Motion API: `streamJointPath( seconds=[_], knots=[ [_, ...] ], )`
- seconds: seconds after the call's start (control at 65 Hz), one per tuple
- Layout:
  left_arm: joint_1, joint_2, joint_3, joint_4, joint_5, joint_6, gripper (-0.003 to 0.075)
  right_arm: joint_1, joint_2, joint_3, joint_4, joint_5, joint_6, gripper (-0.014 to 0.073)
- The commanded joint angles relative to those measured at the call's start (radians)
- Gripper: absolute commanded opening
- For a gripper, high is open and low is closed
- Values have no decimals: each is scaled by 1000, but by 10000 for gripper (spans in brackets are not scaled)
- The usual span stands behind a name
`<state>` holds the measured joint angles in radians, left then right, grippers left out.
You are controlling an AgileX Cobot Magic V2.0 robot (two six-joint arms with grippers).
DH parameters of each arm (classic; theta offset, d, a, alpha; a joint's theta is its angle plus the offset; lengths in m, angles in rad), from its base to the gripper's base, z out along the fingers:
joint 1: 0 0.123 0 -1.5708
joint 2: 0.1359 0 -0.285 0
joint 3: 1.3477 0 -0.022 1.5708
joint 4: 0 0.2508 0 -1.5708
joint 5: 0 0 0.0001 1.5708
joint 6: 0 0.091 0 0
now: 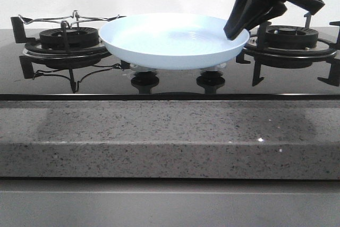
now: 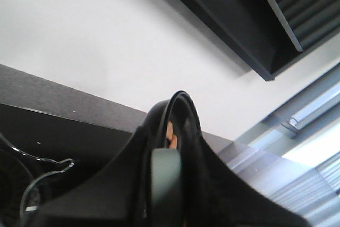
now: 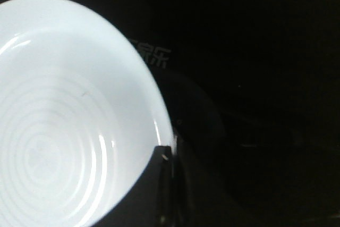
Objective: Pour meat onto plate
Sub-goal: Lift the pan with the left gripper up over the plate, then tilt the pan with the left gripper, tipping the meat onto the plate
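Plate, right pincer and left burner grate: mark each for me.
plate [image 1: 170,38], front view, on its ridged inner floor.
right pincer [image 1: 236,27], front view, on its tip at the plate's right rim.
left burner grate [image 1: 66,38], front view, on its centre.

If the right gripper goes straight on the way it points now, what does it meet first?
Most likely the plate. The right gripper slants down and left, with its tip already at the plate's right rim. Whether it touches or grips the rim cannot be told.
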<state>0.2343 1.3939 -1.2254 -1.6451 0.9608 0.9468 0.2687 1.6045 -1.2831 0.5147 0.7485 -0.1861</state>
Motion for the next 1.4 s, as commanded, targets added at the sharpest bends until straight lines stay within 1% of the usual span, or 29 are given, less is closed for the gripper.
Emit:
streamJointPath(
  seconds=[0.0, 0.138, 0.231, 0.354, 0.477, 0.585, 0.692, 0.769, 1.062, 1.262, 1.385],
  knots=[
    [-43, -56, -30, -82, 30, 14, -20, 0, -52, -26, 38, -38, -8, -68],
    [-115, -67, -30, -20, -18, 21, -20, 0, -52, -26, 38, -38, -8, -68],
    [-150, -67, -28, 16, -26, 26, -20, 0, -52, -26, 38, -38, -8, -68],
    [-193, -67, -28, 31, -49, 65, -20, 0, -52, -26, 38, -38, -8, -68],
    [-239, -69, -28, 98, -89, 78, -20, 0, -52, -26, 38, -38, -8, -68],
    [-279, -84, -28, 145, -142, 123, -20, 0, -52, -26, 38, -38, -8, -68],
    [-318, -106, -28, 150, -195, 207, -20, 0, -52, -26, 38, -38, -8, -68],
    [-340, -120, -28, 150, -209, 251, -20, 0, -52, -26, 38, -38, -8, -68],
    [-412, -128, -28, 150, -207, 451, -20, 0, -52, -26, 38, -38, -8, -68],
    [-448, -128, -28, 152, -170, 655, -20, 0, -52, -26, 38, -38, -8, -68],
    [-463, -128, -28, 154, -162, 737, -20, 0, -52, -26, 38, -38, -8, -68]
  ],
)
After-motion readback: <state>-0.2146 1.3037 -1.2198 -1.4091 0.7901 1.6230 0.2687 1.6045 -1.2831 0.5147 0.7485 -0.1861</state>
